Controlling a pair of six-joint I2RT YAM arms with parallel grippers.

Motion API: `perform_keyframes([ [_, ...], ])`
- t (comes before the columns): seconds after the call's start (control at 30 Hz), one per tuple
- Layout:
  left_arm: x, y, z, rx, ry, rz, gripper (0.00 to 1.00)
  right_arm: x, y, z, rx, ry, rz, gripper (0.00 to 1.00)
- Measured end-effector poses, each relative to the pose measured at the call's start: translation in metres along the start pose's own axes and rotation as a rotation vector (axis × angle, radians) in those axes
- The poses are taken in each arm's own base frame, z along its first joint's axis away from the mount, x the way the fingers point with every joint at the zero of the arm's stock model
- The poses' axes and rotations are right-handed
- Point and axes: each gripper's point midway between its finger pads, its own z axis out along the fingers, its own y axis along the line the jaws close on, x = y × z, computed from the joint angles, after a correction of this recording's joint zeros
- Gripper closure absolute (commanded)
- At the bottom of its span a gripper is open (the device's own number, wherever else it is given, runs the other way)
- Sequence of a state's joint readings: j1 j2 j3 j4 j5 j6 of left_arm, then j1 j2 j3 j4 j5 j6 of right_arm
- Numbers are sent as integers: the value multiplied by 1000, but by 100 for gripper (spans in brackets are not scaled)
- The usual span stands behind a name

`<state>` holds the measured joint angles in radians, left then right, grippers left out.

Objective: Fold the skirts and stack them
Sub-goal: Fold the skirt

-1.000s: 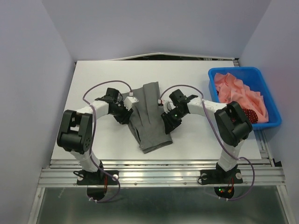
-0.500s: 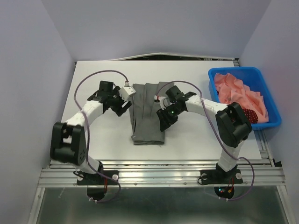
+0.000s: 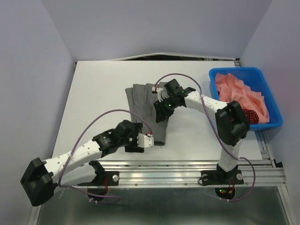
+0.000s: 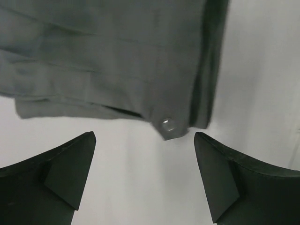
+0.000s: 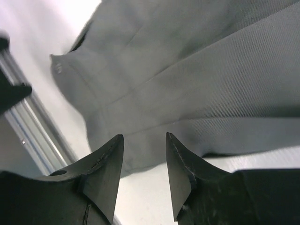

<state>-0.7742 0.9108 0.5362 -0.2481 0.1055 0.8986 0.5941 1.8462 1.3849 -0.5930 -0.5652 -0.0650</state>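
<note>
I set left gripper spread wide at grey skirt buttoned end for fold grab; right gripper narrowly parted over mid-cloth.

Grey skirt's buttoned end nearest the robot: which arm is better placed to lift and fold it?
Probably left: the left gripper is open at the button at the near end of the grey skirt. The right gripper hovers over its middle.

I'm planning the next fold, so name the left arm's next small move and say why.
Probably ease the left gripper forward so its open jaws straddle the near edge of the grey skirt by the button, then close. The jaws stand empty just short of that edge, and the skirt lies folded only lengthwise.
</note>
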Motion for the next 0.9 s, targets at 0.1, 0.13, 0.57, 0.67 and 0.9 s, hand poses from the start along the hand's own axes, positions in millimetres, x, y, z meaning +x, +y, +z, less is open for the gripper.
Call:
perform_keyframes([
  [0.1, -9, -40, 11, 84, 10, 53, 2, 11, -13, 24, -5, 39, 43, 56],
  [0.13, -11, -47, 13, 92, 9, 66, 2, 18, -19, 33, -5, 63, 62, 56],
  [0.57, -17, -49, 67, -32, 104, 146, 21, 25, -30, 51, -22, 68, 80, 57],
  [0.67, -18, -42, 75, -82, 115, 142, 38, 26, -31, 52, -22, 66, 71, 57],
  [0.9, -10, -47, 80, -60, 154, 159, 89, 26, -28, 56, -45, 60, 58, 57],
])
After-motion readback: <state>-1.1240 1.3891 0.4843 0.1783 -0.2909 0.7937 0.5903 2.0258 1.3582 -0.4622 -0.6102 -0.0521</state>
